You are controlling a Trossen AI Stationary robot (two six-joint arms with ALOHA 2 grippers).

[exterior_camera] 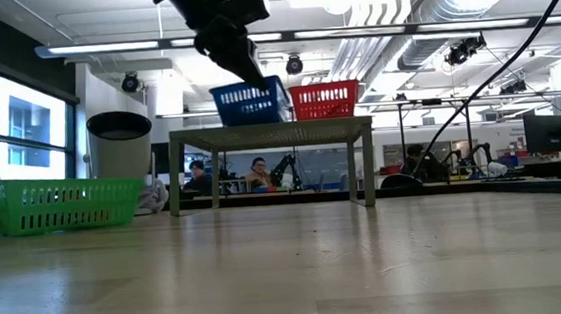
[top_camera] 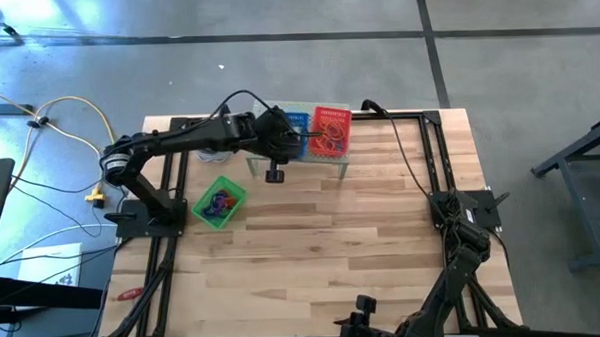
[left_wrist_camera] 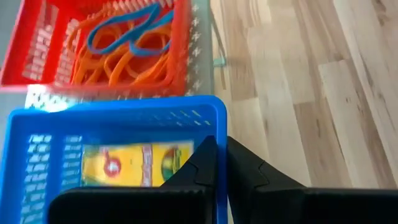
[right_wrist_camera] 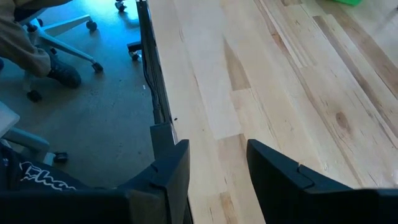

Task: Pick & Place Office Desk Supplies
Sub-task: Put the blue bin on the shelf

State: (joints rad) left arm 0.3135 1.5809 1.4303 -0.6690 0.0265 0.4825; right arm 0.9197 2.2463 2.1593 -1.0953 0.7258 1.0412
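- The right gripper [right_wrist_camera: 214, 180] waits at the table's near edge, just right of the middle, fingers parted and empty.
- The green basket [top_camera: 219, 201] of loose supplies sits on the table's left.
- The left gripper [left_wrist_camera: 221, 168], pinched shut with the blue basket rim between its fingers, hangs beside the red basket [left_wrist_camera: 177, 68] of bands [left_wrist_camera: 124, 59]; best to open and let go of the rim before lifting away.

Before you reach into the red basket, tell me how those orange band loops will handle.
The orange band loops lie tangled in the red basket, so several would probably lift together. They look thin and curved, likely floppy and light. A blue loop draped over them may get dragged along.
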